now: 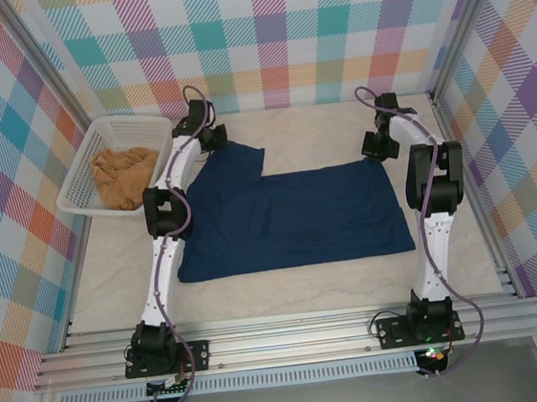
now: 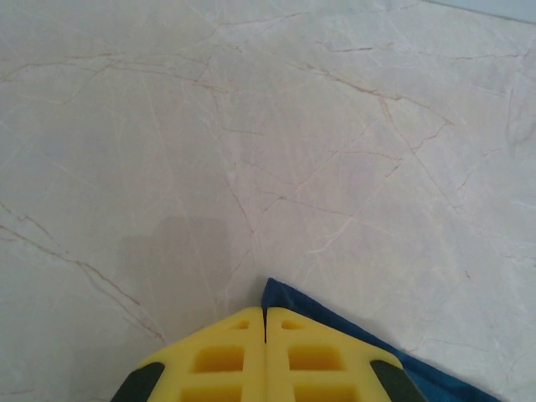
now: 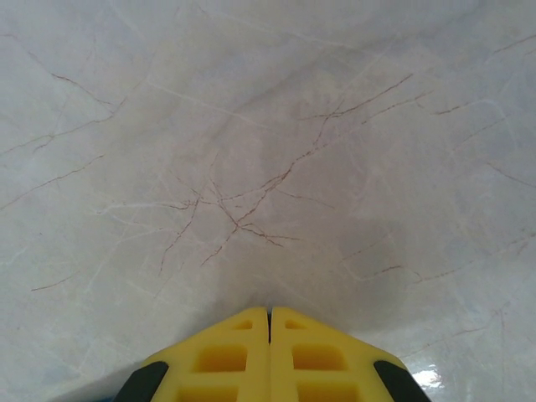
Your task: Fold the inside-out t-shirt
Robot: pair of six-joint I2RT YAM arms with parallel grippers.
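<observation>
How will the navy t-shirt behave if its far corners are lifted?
Probably floppy: the t-shirt lies flat with soft creases, so it should sag between grips. Likely light and thin: the left gripper looks fully shut on its corner. It could drag easily across the smooth table.
</observation>
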